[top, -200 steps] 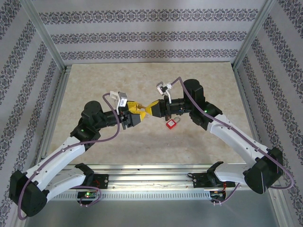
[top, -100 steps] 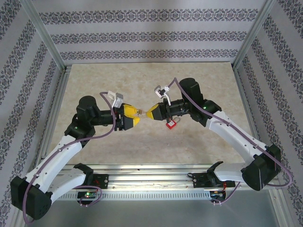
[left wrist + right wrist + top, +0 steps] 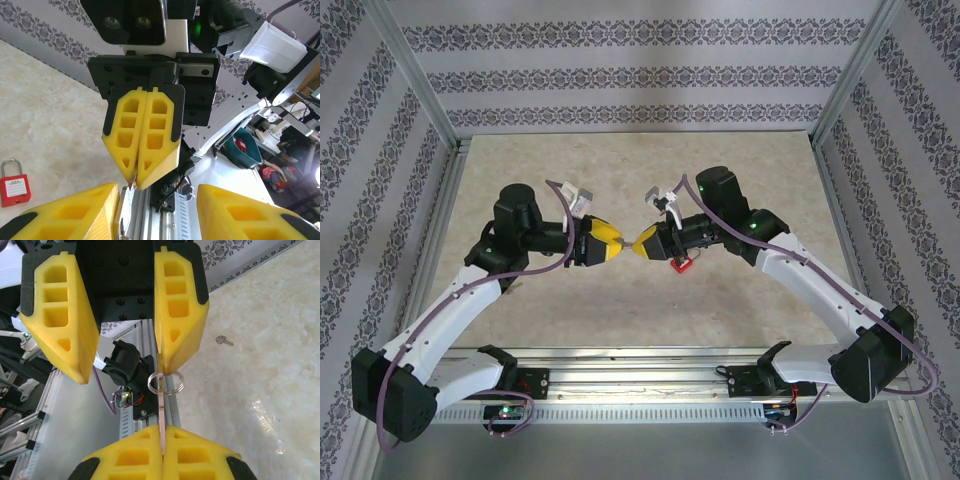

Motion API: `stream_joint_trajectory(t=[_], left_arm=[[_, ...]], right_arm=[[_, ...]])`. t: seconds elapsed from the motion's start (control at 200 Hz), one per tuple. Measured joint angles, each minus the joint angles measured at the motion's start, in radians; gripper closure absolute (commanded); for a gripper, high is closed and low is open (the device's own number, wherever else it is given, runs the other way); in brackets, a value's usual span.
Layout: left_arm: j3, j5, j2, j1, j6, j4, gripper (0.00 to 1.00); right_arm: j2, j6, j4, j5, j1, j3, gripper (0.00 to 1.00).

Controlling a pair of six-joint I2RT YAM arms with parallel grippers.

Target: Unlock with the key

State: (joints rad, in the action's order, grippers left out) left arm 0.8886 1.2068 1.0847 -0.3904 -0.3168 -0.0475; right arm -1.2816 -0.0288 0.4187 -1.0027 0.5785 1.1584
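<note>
I had the right pincer (image 3: 162,440) clenched on the key (image 3: 161,412), its blade nipped between the tips and its ring (image 3: 165,382) poking out towards the left pincer (image 3: 123,367). That one was closing, its fingers (image 3: 180,305) about half open, with the ring just beside one of them. I judged this a mid-air handover for a better hold. The red padlock (image 3: 680,264) lay on the desk (image 3: 620,170) beneath the right arm, its shackle closed, nothing touching it.
</note>
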Motion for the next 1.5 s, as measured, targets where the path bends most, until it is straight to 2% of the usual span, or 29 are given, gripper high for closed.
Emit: stream_joint_trajectory(t=[0.555, 0.685, 0.824, 0.944, 1.244, 1.499], left_arm=[[0.0, 0.044, 0.028, 0.0, 0.108, 0.12, 0.6], [0.006, 0.047, 0.039, 0.0, 0.109, 0.123, 0.66], [0.014, 0.047, 0.048, 0.0, 0.109, 0.123, 0.68], [0.014, 0.048, 0.048, 0.0, 0.109, 0.123, 0.75], [0.014, 0.05, 0.056, 0.0, 0.108, 0.122, 0.81], [0.014, 0.049, 0.072, 0.0, 0.1, 0.122, 0.9]], right_arm=[[0.0, 0.07, 0.027, 0.008, 0.009, 0.0, 1.0], [0.0, 0.082, 0.027, 0.011, 0.015, 0.0, 1.0], [0.0, 0.082, 0.028, 0.013, 0.02, 0.0, 1.0], [0.0, 0.082, 0.028, 0.014, 0.02, 0.0, 1.0], [0.0, 0.082, 0.038, 0.014, 0.02, 0.0, 1.0], [0.0, 0.082, 0.049, 0.015, 0.022, 0.0, 1.0]])
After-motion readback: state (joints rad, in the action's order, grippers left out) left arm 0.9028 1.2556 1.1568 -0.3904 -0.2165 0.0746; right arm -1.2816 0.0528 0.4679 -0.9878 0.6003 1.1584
